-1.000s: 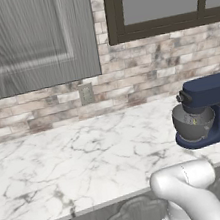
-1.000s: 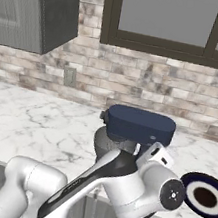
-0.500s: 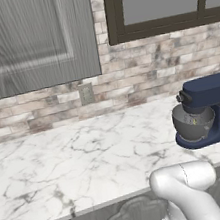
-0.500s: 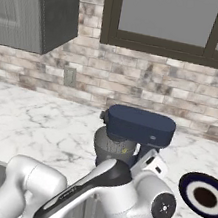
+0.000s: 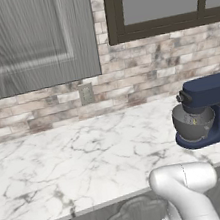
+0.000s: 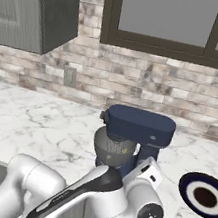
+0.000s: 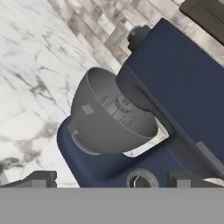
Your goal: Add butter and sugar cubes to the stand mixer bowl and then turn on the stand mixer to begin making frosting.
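1. the stand mixer stood on the marble desk by the brick wall, its grey bowl tucked under the navy head.
2. a dark plate lay on the desk just right of the mixer in the right base view.
3. the fingers were spread wide, pinching nothing, close before the mixer's base in the hand view.

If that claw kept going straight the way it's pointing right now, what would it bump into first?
Most likely the stand mixer: the open claw looks straight at its grey bowl and the navy base under it. Which part it meets first is hard to judge, since depth is unclear.
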Motion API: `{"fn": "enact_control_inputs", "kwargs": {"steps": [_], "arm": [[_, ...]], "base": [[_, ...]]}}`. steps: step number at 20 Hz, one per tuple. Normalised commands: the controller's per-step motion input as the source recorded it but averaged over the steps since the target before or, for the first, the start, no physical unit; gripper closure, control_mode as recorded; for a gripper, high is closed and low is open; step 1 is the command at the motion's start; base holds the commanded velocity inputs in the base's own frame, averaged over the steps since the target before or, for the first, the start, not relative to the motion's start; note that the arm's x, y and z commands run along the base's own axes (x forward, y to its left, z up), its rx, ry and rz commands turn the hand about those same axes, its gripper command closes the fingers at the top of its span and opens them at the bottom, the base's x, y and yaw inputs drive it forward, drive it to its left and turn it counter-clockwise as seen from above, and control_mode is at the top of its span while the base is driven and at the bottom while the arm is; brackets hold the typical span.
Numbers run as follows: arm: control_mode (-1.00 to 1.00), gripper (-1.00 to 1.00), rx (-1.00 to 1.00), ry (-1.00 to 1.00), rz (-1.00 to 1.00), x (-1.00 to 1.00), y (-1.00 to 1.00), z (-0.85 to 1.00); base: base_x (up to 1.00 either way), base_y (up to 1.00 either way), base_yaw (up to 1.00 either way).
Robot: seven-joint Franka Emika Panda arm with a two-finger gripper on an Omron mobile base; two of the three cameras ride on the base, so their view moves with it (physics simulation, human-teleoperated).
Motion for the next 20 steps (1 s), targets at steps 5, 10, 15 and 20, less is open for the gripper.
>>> {"fn": "enact_control_inputs", "kwargs": {"steps": [5,10,15,20], "arm": [[-1.0,-1.0,0.0,-0.04,-0.08,0.13,0.02,-0.12],[-1.0,-1.0,0.0,-0.06,-0.06,0.13,-0.01,-0.04],[-1.0,-1.0,0.0,-0.08,-0.05,0.14,0.0,-0.03],[-1.0,-1.0,0.0,-0.08,-0.04,0.13,-0.03,-0.07]], "base": [[0.0,0.0,0.0],[0.0,0.0,0.0],[0.0,0.0,0.0],[0.0,0.0,0.0]]}}
